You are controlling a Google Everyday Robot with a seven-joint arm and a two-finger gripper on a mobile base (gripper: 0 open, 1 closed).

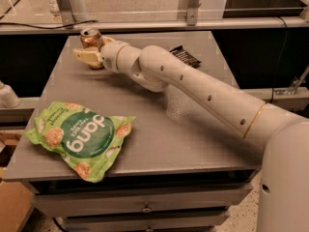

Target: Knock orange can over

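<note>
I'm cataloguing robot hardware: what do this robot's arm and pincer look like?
The arm is off-white, built of thick rounded segments with small dark dots and a thin gold band. The pincer, around the orange can, is pale yellow.

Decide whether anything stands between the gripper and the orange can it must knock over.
Nothing visible does. The gripper sits with its fingers around the orange can at the far left corner of the table, seemingly touching it. The green chip bag and black snack bar lie well clear.
</note>
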